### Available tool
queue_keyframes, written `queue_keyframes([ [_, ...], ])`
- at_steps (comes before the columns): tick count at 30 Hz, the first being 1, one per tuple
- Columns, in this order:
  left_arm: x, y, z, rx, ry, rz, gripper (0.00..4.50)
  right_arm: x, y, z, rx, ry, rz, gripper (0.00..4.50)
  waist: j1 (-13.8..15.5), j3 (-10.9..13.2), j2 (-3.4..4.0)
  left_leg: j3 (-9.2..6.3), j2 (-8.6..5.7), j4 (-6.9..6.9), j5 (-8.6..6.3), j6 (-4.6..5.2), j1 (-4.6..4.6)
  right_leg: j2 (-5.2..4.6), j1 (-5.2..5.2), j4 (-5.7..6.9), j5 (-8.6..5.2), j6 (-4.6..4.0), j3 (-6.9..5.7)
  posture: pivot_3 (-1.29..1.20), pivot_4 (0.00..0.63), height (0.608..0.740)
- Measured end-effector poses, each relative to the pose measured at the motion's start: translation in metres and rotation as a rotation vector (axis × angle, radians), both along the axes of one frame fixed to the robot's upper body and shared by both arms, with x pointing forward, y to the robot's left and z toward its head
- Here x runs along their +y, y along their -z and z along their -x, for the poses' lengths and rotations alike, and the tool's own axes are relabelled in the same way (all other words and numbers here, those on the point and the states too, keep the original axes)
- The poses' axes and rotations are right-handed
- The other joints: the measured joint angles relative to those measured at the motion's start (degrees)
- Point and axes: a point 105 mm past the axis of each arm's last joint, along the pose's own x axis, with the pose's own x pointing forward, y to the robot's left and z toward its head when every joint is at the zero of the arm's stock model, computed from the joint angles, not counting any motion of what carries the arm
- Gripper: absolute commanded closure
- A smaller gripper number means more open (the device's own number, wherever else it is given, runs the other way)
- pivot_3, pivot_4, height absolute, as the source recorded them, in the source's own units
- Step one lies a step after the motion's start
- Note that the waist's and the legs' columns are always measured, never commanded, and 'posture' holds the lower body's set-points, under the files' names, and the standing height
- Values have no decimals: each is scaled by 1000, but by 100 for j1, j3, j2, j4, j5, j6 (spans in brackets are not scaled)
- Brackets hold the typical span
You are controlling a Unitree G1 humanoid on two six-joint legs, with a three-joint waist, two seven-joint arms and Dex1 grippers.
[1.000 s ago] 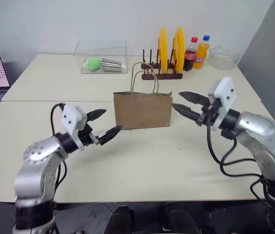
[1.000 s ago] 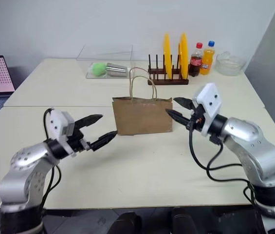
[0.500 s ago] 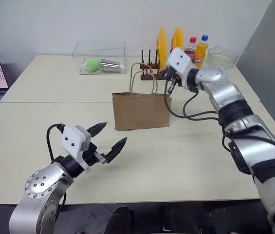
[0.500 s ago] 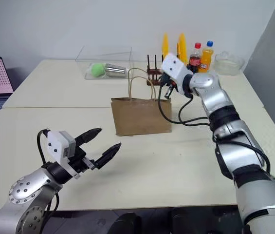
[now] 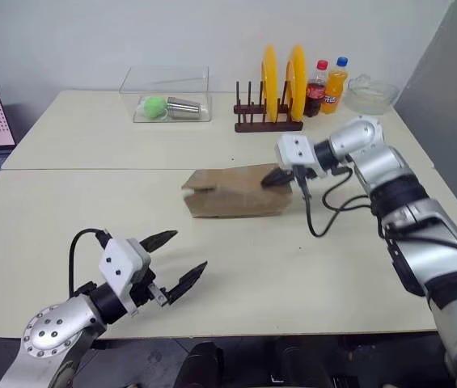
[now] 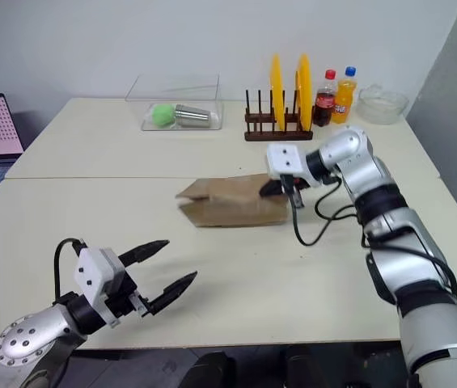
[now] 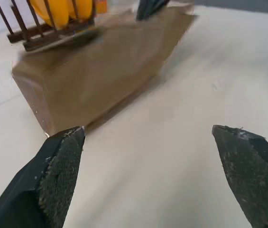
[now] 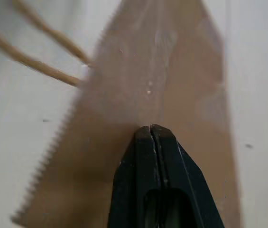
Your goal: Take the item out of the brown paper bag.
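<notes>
1. We see the pale table [image 5: 236, 267] taking up most of the head views, from the lower edge up to the back wall.
2. The brown paper bag [image 5: 232, 194] lies tipped over near the centre of the frame, flattened and creased, its long side running left to right. In the right wrist view its serrated mouth edge and two thin twisted handles [image 8: 34, 52] are visible.
3. We cannot see the item anywhere on the table or at the bag's mouth.
4. The right gripper [image 5: 277, 176] sits at the bag's right end, right of centre in the frame, its black tips on the paper. The right wrist view shows the two fingers [image 8: 145, 161] pressed together with no gap, resting on the brown face; whether any paper is pinched between them we cannot tell.
5. The left gripper [image 5: 181, 263] hovers in the lower left of the frame, well apart from the bag and pointing towards it. Its fingers [image 7: 60, 166] are spread wide and hold nothing.
6. At the upper centre stands a dark rack with two yellow plates [image 5: 281, 73], two bottles [image 5: 327, 85] just right of it, and a clear tray [image 5: 167, 93] with a green ball [image 5: 155, 105] to the upper left.
</notes>
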Motion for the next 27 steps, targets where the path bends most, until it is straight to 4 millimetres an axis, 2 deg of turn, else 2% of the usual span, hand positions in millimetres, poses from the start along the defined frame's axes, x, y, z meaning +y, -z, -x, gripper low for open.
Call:
queue_keyframes([
  [3,5,8,5,30,27,-31,0,4,15,21,30,-36,-1,4476,2,2,4,0,2,0,0,0,-1,1,-3,1,-5,-6,-1,0,150,740],
  [6,12,9,7,44,45,-54,0,11,17,29,26,-44,-23,4476,-17,7,12,3,5,0,0,0,1,1,-5,4,-8,-7,-3,0,150,740],
  [9,21,7,4,39,60,-77,0,19,4,32,-6,-39,-96,4476,-16,7,12,-1,5,0,1,-1,2,1,-5,8,-23,17,-7,0,150,740],
  [13,21,-7,-5,-39,156,-152,0,20,-21,47,-29,-30,-224,4476,51,7,12,-11,4,0,0,-1,-10,1,-5,-2,-19,10,-15,0,150,740],
  [16,16,-14,-10,-114,282,-269,0,7,-22,63,27,27,-280,3874,139,7,12,-14,2,0,0,-2,-20,-1,-5,-19,-8,-8,-19,0,150,740],
  [19,10,-8,-11,-154,462,-424,0,-10,-10,85,127,105,-304,2794,168,10,16,-12,2,-4,-1,-1,-27,-1,-8,-33,-8,-8,-18,0,150,740],
  [23,-1,3,-9,-200,657,-542,0,-17,4,110,224,183,-329,1405,142,9,21,-1,6,-42,0,0,-19,-1,-7,-63,0,-1,-16,0,150,740],
  [24,-4,6,-10,-209,685,-556,0,-19,7,113,237,206,-334,1355,120,9,21,1,7,-45,0,0,-19,0,-8,-65,-1,0,-15,0,150,740],
  [25,-8,9,-13,-232,722,-577,0,-24,14,119,243,255,-334,899,134,5,22,-3,6,-53,1,0,-19,-1,-7,-69,-4,7,-17,0,150,740],
  [27,-14,17,-15,-258,772,-596,0,-29,32,132,295,317,-306,773,147,3,24,-5,6,-59,1,0,-21,0,-8,-70,-15,26,-20,0,150,740],
])
